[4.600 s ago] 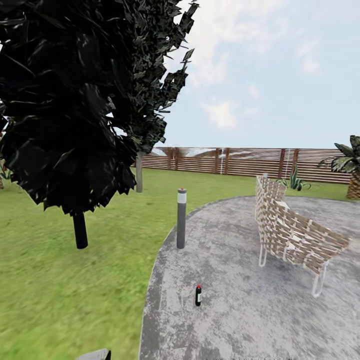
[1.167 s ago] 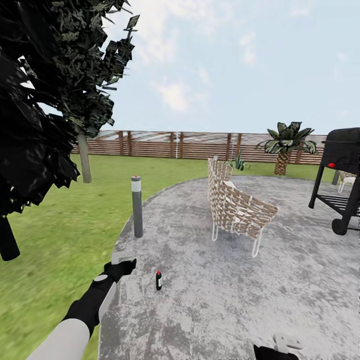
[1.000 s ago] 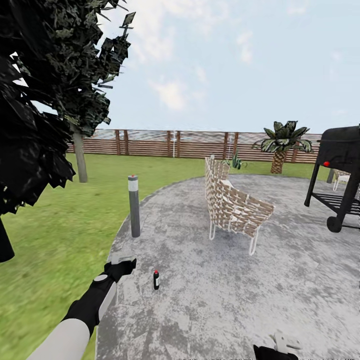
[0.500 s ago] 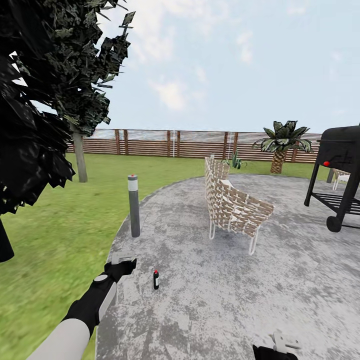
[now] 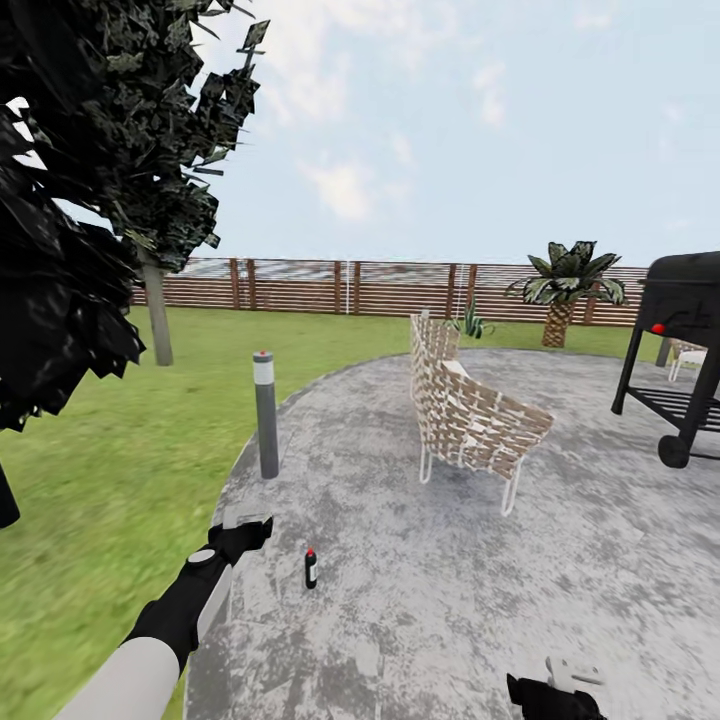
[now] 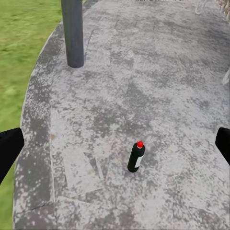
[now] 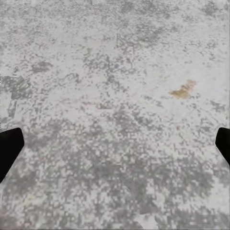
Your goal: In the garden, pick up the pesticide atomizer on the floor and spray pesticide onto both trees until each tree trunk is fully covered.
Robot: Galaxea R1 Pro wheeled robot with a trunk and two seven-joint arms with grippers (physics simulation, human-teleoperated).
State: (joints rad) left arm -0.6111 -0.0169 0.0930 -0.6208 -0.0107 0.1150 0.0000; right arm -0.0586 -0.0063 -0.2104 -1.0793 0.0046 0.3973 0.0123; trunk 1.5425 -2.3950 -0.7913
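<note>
Both grippers hang wide open and empty over a grey paved patio (image 5: 480,600), the left gripper (image 5: 245,522) stretched forward near the paving's curved edge where it meets the lawn (image 5: 90,520), the right gripper (image 5: 560,685) low at the frame's bottom. A small dark spray bottle (image 5: 311,568) with a red cap stands upright on the paving just beside the left gripper, untouched; in the left wrist view the bottle (image 6: 136,157) sits between the spread fingertips (image 6: 8,148) with bare paving all round. A grey bollard light (image 5: 265,415) stands at the patio's edge beyond it. A woven chair (image 5: 470,415) and a black grill (image 5: 685,350) stand well apart farther back. A grey-brown tree trunk (image 5: 157,315) rises on the lawn before the slatted fence (image 5: 350,288).
</note>
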